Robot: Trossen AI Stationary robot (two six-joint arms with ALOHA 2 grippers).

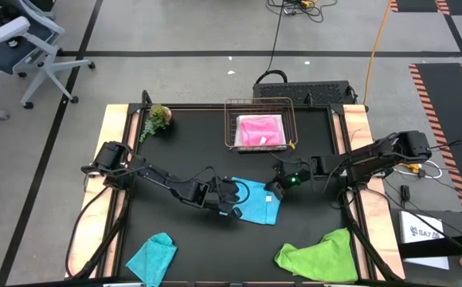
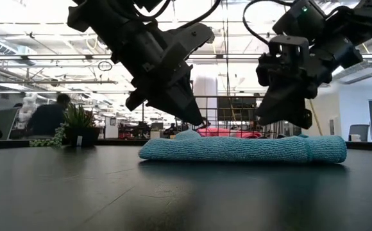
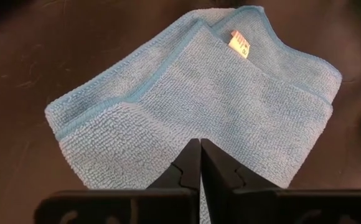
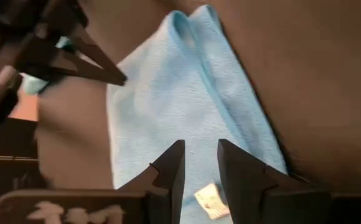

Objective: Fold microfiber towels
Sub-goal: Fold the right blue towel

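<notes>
On the black table (image 1: 175, 159), the left gripper (image 3: 200, 155) has its jaws pressed together over the folded blue towel (image 1: 256, 201), the right gripper (image 4: 200, 163) hovers a little open, and only the top and low cameras show the pink towel (image 1: 260, 130) in the basket (image 1: 229, 126).

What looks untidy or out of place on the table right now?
The lime green towel and the teal towel lie crumpled at the table's near edge, unfolded. The sky blue towel is folded in the middle, and the pink towel lies flat in the wire basket.
</notes>
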